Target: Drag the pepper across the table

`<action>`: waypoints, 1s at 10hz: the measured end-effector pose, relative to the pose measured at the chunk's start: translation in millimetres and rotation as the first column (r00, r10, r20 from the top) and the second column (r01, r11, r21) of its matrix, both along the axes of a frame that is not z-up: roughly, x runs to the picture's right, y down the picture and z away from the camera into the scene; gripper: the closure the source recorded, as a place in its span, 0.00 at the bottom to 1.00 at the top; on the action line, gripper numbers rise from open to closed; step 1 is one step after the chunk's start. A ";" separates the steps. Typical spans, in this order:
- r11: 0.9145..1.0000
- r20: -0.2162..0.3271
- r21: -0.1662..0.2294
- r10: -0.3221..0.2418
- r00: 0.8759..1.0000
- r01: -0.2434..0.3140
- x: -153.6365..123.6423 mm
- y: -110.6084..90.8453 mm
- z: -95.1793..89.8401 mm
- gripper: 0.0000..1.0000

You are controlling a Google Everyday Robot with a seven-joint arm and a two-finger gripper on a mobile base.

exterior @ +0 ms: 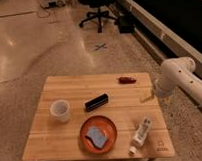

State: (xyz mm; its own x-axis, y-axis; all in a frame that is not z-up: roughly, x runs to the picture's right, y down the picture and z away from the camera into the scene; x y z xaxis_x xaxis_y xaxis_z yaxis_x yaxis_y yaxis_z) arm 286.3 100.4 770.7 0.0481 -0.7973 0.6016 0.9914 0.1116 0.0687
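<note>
On the left of the bench (pixel 69 86) I see a white cup (pixel 60 109) standing upright, well apart from anything I need; right of it lies a black bar (pixel 96 101), slightly angled, and nearer me an orange plate (pixel 112 126) carrying a blue sponge (pixel 97 136). Further right, near the far edge, the pepper (pixel 127 79) lies on its side on bare wood, with nothing touching it; a white bottle (pixel 141 133) lies nearer me towards the right front corner. The end effector (pixel 144 98) sits low over the right edge of the bench, between the pepper and the bottle, apart from both; I cannot tell whether it is open or closed. The white arm (pixel 174 80) reaches in from the right.

I judge the approach unfinished, since the pepper is not yet contacted. The risks as I see them: the pepper is slim and rounded, so a push landing off its middle could roll or spin it away rather than drag it; it lies close to the far edge, so a push in that direction could send it off the bench; coming down too hard could jam the end effector against the wood; a drag towards me could run into the black bar or the plate.
</note>
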 end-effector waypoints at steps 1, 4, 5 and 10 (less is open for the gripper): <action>1.000 0.000 0.000 0.000 1.000 0.000 0.0 0.0 0.0 0.20; 1.000 0.000 0.000 0.000 1.000 0.000 0.0 0.0 0.0 0.20; 1.000 -0.001 0.001 0.001 1.000 -0.001 0.4 -1.1 0.1 0.20; 0.985 0.068 0.053 -0.167 0.984 0.164 -37.4 -42.0 62.3 0.20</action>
